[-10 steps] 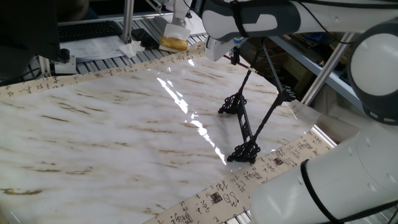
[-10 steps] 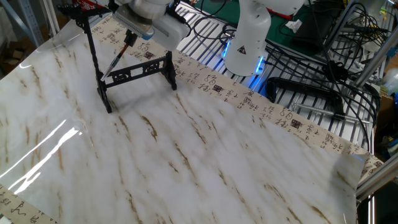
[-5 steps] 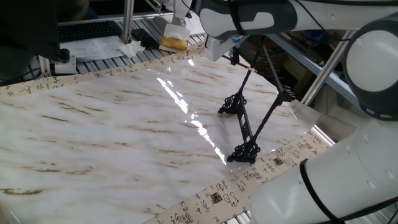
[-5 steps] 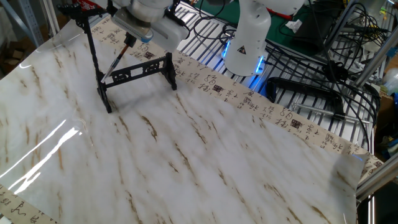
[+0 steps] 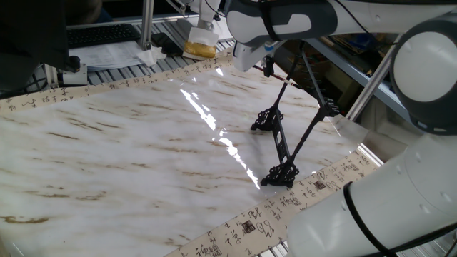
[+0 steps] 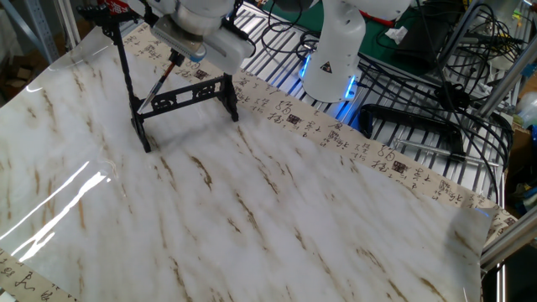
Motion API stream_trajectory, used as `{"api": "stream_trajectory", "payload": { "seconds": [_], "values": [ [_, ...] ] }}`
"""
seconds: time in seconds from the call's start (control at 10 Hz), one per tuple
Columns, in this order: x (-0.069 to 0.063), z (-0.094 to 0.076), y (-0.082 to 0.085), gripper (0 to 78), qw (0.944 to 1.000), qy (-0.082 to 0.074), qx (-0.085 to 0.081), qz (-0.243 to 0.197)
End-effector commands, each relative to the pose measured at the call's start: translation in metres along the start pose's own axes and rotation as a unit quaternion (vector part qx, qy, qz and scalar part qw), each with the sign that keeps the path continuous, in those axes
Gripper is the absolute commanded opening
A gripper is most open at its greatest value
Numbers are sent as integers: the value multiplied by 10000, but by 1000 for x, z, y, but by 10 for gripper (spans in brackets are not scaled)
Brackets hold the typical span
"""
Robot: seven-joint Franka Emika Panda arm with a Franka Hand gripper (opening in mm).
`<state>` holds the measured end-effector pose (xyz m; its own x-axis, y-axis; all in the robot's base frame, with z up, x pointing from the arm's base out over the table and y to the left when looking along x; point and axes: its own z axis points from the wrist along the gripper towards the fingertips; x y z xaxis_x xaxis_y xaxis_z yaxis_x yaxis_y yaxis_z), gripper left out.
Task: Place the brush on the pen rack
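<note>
On a glossy marble-patterned table (image 6: 277, 210) edged with a paper strip of printed calligraphy (image 6: 336, 134), a black metal pen rack (image 6: 180, 96) of thin rods was set on two ornate scrolled feet near the far edge. Above the rack, a thin reddish-brown brush (image 6: 159, 82) was held slanted, its upper end clenched in the white arm's gripper (image 6: 174, 57) and its lower end high beside the rack's upper part, though contact with it could not be made out.
</note>
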<state>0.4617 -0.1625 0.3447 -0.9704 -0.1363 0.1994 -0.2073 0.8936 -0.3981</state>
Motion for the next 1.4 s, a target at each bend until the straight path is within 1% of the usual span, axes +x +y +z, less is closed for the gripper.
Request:
{"api": "stream_trajectory", "payload": {
  "seconds": [0.1, 0.4, 0.6, 0.7, 0.8, 0.9, 1.4],
  "values": [
    [-2, 0, 1, 12, 9994, 315, -80, 68],
    [-6, -3, 1, 12, 9992, 383, -91, 49],
    [-6, -4, 1, 12, 9994, 348, -83, -10],
    [-3, -6, -2, 12, 9996, 252, -68, -102],
    [-1, -8, -4, 12, 9995, 266, -74, -142],
    [2, -8, -5, 12, 9996, 228, -97, -165],
    [8, -5, -5, 12, 9996, 218, -130, -101]
  ]
}}
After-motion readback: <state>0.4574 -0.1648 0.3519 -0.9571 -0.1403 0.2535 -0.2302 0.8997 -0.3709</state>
